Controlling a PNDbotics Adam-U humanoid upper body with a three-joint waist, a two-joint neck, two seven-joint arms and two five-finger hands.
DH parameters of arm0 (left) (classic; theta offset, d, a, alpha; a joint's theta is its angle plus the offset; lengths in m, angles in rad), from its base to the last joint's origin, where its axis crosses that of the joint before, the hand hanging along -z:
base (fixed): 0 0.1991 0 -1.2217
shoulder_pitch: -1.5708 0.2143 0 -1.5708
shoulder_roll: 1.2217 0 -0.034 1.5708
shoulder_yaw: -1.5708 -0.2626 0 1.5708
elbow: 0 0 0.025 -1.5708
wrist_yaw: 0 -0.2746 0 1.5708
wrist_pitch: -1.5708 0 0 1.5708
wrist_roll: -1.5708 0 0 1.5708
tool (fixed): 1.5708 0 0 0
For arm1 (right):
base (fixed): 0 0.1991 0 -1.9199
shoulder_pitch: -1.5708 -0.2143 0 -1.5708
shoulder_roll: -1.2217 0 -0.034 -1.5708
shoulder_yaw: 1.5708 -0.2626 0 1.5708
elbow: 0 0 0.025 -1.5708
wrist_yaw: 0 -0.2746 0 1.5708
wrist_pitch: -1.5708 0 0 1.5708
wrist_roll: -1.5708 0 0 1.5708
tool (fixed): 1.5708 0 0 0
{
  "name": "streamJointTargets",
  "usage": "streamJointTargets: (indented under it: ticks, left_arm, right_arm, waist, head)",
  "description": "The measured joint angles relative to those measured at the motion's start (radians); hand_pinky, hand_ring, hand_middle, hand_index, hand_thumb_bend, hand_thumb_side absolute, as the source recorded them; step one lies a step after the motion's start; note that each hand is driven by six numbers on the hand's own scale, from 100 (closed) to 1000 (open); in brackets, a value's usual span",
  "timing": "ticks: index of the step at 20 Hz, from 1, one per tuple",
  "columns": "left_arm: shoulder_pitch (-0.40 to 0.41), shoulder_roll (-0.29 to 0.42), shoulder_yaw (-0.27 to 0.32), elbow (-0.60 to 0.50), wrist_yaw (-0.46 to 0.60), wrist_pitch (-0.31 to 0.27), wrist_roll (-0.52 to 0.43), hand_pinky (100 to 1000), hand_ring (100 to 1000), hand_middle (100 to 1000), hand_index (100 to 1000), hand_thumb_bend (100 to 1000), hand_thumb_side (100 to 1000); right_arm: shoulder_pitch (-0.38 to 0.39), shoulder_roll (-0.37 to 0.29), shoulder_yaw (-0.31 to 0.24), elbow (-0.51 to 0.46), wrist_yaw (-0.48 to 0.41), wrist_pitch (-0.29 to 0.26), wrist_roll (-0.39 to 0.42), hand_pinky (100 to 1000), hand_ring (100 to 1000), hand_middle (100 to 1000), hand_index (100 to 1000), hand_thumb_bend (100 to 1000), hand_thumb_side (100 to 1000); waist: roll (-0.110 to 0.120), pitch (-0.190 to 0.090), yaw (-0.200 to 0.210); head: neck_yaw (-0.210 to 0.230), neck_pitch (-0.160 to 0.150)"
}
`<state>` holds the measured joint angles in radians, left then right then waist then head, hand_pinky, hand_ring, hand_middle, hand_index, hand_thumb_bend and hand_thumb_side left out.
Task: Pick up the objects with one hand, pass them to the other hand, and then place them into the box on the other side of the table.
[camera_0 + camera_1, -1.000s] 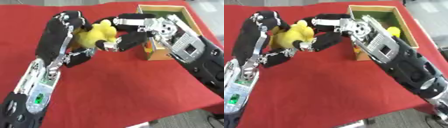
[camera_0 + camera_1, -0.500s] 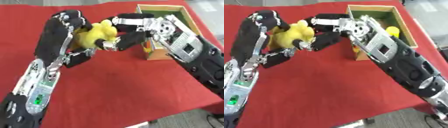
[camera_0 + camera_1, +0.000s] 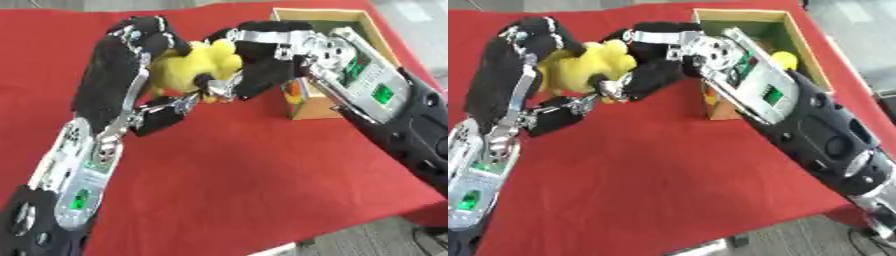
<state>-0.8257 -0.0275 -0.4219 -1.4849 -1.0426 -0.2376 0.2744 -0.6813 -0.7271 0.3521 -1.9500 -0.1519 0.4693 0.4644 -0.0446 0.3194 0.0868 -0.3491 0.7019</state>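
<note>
my left arm runs up from the lower left corner over the red tablecloth (image 3: 262, 180), bent sharply at the wrist, and my left hand (image 3: 131, 60) is curled around the yellow plush toy (image 3: 188, 72) from its left side and top — fingers over it, thumb below. my right arm comes in from the lower right edge and crosses in front of the box, hiding most of its near wall. my right hand (image 3: 254, 65) meets the toy from the right: its black fingers wrap the toy's right side and a silver-tipped finger presses in at the front, so both hands are closed on the toy at once. the toy is held above the cloth, just left of the box, not inside it.

beyond the right wrist sits the cardboard box (image 3: 785, 20) with a green inside — a yellow round thing (image 3: 783, 60) lies in it, near its right wall. something orange shows on the box's near left wall, but i cannot make it out.
</note>
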Motion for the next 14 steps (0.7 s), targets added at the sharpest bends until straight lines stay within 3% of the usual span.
streamJointTargets:
  ticks: [3, 5, 6, 8, 14]
  left_arm:
    - [0.000, 0.000, 0.000, 0.003, -0.015, 0.014, 0.007, 757, 681, 615, 813, 832, 122]
    - [0.000, 0.000, 0.000, 0.008, -0.033, 0.032, 0.008, 782, 712, 650, 850, 974, 203]
    - [0.000, 0.000, 0.000, 0.011, -0.044, 0.045, 0.009, 786, 718, 657, 861, 1000, 280]
    - [0.000, 0.000, 0.001, 0.016, -0.062, 0.072, 0.012, 797, 733, 673, 879, 1000, 423]
    - [0.003, 0.000, 0.009, 0.028, -0.096, 0.147, 0.038, 813, 746, 686, 891, 1000, 462]
  right_arm:
    - [0.004, 0.000, -0.003, -0.003, -0.010, 0.006, 0.004, 845, 829, 343, 497, 100, 250]
    - [0.004, -0.002, -0.006, -0.003, -0.013, 0.008, 0.006, 843, 825, 336, 486, 100, 223]
    - [0.005, -0.004, -0.007, -0.004, -0.015, 0.009, 0.007, 843, 824, 334, 484, 100, 215]
    - [0.005, -0.007, -0.010, -0.008, -0.021, 0.010, 0.008, 841, 822, 331, 480, 100, 203]
    - [0.013, -0.007, -0.015, -0.022, -0.029, 0.008, 0.008, 838, 820, 329, 477, 100, 191]
  waist:
    - [0.000, 0.000, 0.000]
    - [0.000, 0.000, -0.001]
    - [0.001, 0.000, -0.001]
    - [0.001, 0.000, -0.003]
    - [0.001, 0.000, -0.005]
  head:
    - [-0.001, -0.001]
    - [-0.001, -0.001]
    - [0.000, -0.001]
    - [0.001, -0.001]
    - [0.004, -0.001]
